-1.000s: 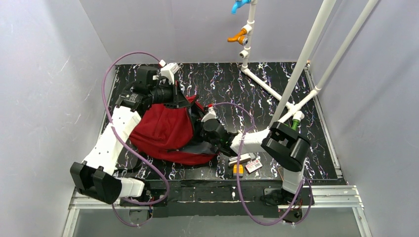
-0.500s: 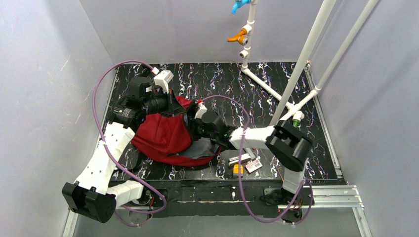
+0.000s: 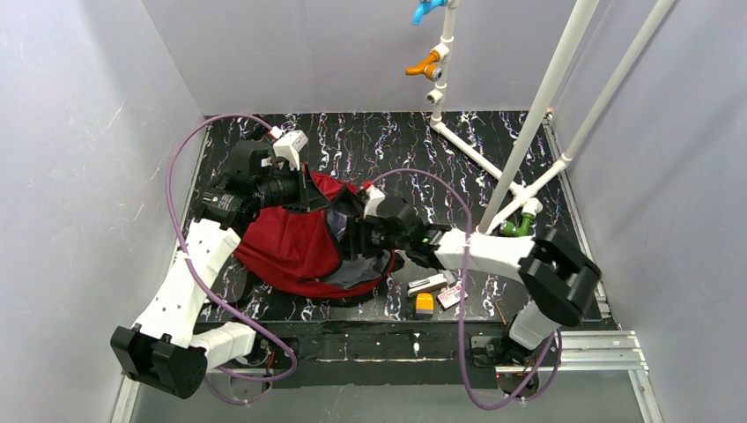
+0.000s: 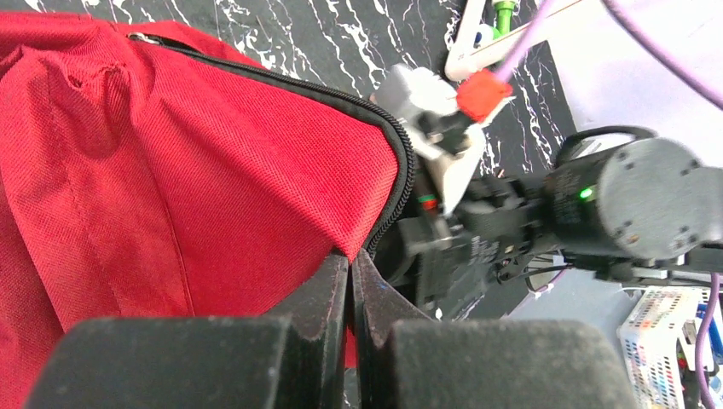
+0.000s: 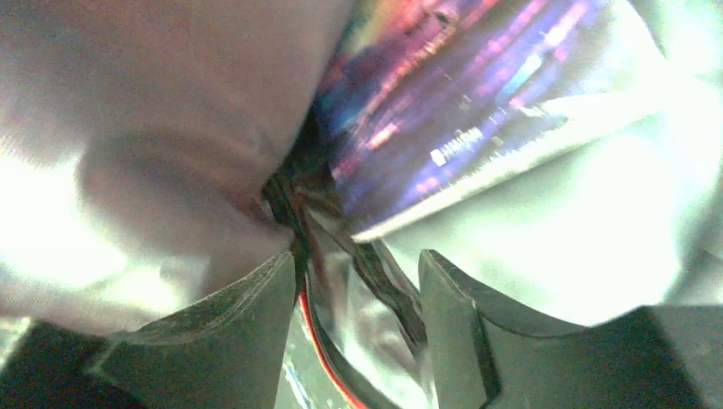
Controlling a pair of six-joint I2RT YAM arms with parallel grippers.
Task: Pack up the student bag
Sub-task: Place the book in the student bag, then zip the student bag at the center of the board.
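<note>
Left wrist view: our left gripper [image 4: 351,266] pinches the zip edge of the bag [image 4: 170,170], left on the table [image 3: 493,141]; we should hold it high while our spread right gripper [image 5: 358,266] reaches inside.

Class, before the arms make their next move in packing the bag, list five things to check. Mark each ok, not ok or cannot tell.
1. Left pincer shut on the zip edge of the bag: ok.
2. Bag mouth held open: ok, the grey lining shows from above.
3. Right pincer inside the mouth, jaws apart: ok.
4. Nothing snagged between the right pincer's fingers: cannot tell, its wrist view is blurred.
5. Everything packed: not ok, small items lie on the table outside the bag.
</note>
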